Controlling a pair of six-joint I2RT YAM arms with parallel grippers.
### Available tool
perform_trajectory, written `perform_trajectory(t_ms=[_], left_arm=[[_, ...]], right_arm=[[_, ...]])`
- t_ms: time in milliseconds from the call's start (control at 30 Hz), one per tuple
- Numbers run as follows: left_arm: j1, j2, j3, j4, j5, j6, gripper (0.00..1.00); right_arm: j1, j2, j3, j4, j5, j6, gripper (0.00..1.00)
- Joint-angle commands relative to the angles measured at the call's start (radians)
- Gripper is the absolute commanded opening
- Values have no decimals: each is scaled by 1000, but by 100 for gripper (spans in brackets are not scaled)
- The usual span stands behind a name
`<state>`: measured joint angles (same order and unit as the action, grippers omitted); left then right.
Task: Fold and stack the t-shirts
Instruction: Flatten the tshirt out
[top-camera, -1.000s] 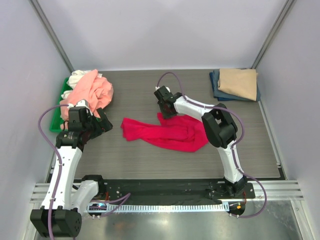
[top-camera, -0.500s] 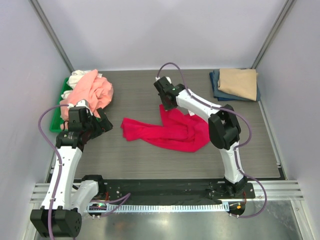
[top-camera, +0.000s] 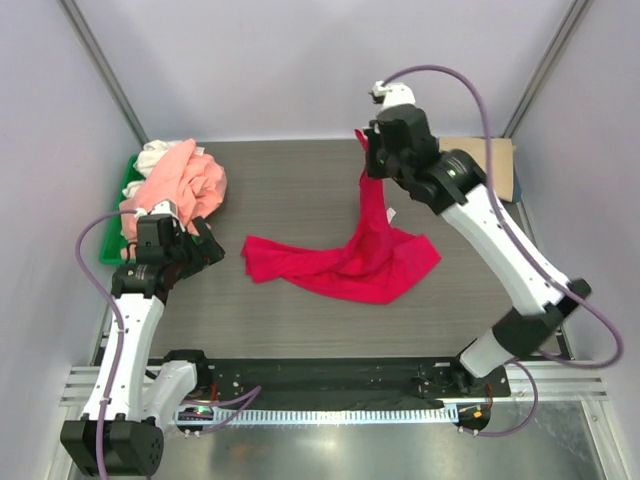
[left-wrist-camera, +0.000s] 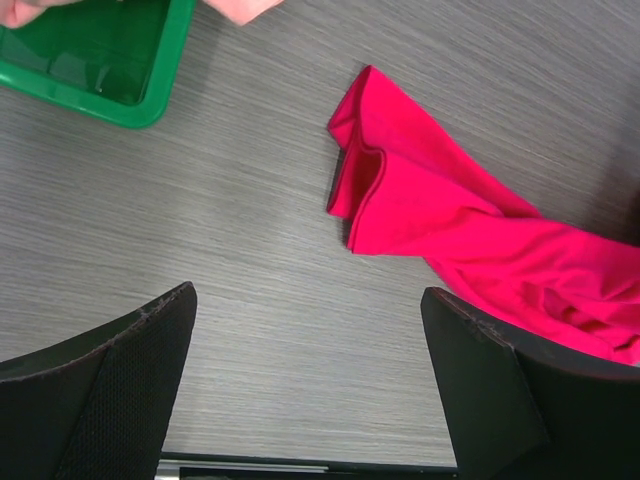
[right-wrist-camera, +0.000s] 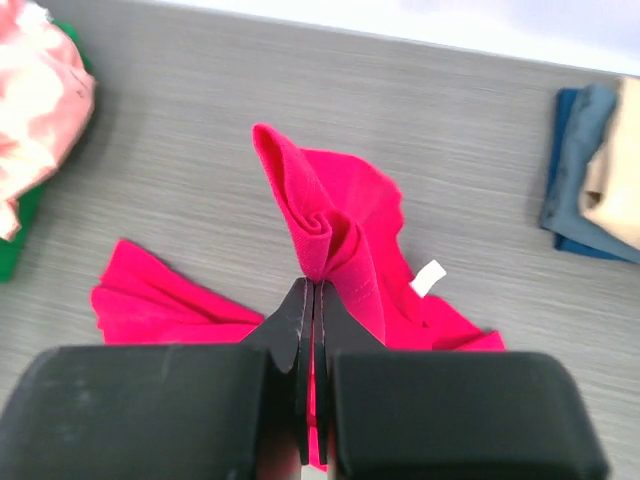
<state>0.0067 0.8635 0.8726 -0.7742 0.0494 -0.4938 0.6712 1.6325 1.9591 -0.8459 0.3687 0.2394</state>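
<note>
crimson t-shirt (top-camera: 372, 262) edge pinched aloft, rest trailing

A tray (top-camera: 125, 185) sits in the table's (top-camera: 290, 175) back-left corner, with a heap of t-shirts (top-camera: 185, 180) in it spilling over its right rim. A single t-shirt (top-camera: 330, 268) lies across the table's middle, its right part rising toward the back edge, pinched in the right gripper (top-camera: 372, 152). The left gripper (top-camera: 209, 245) hangs near the left edge, in front of the heap, left of that t-shirt. A stack of folded t-shirts (top-camera: 497, 160) lies in the back-right corner
</note>
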Motion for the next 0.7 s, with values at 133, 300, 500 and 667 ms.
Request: perform_trajectory(t_ms=[133,300,500,667], left_arm=[[-80,57,38,35,-25,-87,89],[-258,127,52,72,-141,-169,86],[-457,204,-38,116,-247,-284,84],[-551,209,-164,258,-204,-406,79]], right_arm=[[2,-406,-310,67,225,124,1],[4,-670,-419,82,425,163,1],[2,-781,-495,74,446,144,1],[1,-774,-545,65,388,169,1]])
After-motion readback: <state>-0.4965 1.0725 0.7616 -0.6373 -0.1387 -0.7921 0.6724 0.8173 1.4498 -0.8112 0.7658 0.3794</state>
